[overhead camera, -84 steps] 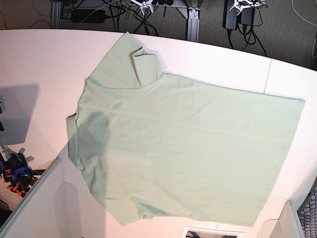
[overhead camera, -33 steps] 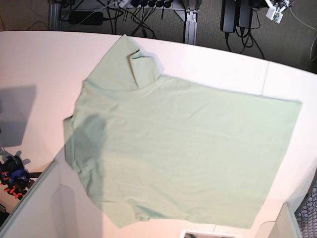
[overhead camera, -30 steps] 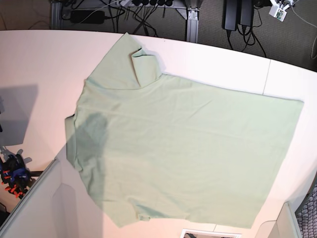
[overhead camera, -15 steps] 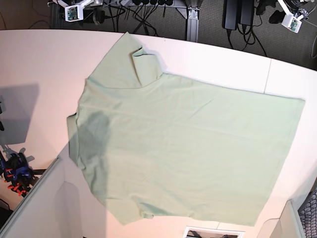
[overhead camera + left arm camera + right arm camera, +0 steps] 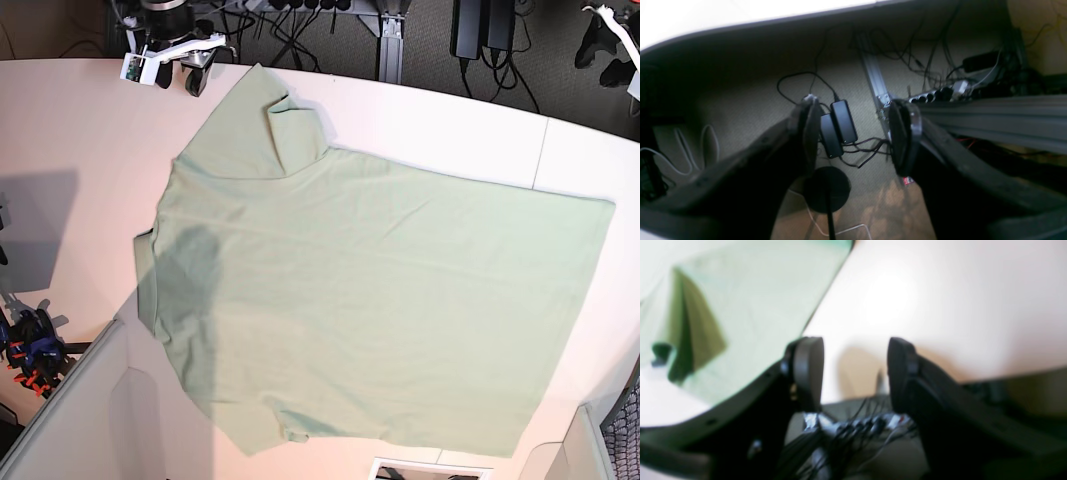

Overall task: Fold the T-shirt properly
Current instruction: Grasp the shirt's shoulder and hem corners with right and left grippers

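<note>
**Arms Swing In Over an Unfolded Shirt**

While the T-shirt (image 5: 370, 300) lies spread flat and unfolded across the white table (image 5: 80, 120), I bring both arms in from the far edge, where half a second ago only their tips showed. My right gripper (image 5: 172, 60) now hangs at the far table edge just beside the shirt's upper sleeve (image 5: 262, 125), which has one flap turned back on itself. Seen from the right wrist, that gripper (image 5: 855, 371) has its jaws spread with nothing between them, the mint cloth (image 5: 740, 306) off to one side and the bare tabletop (image 5: 940, 306) ahead. My left gripper (image 5: 610, 45) sits at the far corner beyond the table, well apart from the shirt's hem (image 5: 590, 290); its wrist view shows the jaws (image 5: 855, 136) likewise parted and empty, looking down past the table rim at floor, cables and two black power bricks (image 5: 838, 128). The shirt itself has not moved in these seconds, so no fold has begun. By my judgement the arrival means the opening step is at hand: the right gripper is close enough to take the sleeve, the left has farther to travel, and the turned-back flap may need flattening first.
</note>
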Controlling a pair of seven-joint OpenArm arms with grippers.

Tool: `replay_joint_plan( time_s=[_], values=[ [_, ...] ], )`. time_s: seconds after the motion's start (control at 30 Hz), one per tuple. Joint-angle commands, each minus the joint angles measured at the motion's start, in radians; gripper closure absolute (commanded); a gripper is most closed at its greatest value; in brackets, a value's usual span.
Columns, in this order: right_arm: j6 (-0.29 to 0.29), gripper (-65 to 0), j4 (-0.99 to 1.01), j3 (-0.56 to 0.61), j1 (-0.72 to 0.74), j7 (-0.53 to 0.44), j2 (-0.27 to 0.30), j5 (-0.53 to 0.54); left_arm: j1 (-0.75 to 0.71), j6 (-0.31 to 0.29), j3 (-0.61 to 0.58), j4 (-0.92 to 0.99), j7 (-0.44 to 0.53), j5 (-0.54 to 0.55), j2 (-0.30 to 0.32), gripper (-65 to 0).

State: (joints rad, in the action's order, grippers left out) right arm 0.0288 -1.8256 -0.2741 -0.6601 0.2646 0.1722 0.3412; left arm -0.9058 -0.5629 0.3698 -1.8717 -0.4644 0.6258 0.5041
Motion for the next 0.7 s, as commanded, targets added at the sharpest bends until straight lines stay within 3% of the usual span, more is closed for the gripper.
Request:
replay_joint_plan(
  time_s=[0.0,0.3,0.5,0.67],
  values=[
    [0.019,-30.6,-0.001,0.005,0.012,-0.017,-0.005,0.009,-0.011,-0.009,0.007,-0.014,0.015,0.013,0.016,-35.9],
    [0.03,-30.6,0.074,0.078,0.095,0.01,-0.135,0.032,-0.008,0.029,0.018,-0.014,0.024,0.014,0.048,-35.9],
    [0.031,-30.6,0.074,0.133,0.094,0.018,-0.177,0.033,0.003,0.105,0.077,-0.014,0.047,0.056,0.047,-35.9],
    [0.031,-30.6,0.074,0.137,0.095,0.017,-0.187,0.033,0.073,0.103,0.119,-0.014,-0.014,0.109,0.048,-35.9]
  ],
)
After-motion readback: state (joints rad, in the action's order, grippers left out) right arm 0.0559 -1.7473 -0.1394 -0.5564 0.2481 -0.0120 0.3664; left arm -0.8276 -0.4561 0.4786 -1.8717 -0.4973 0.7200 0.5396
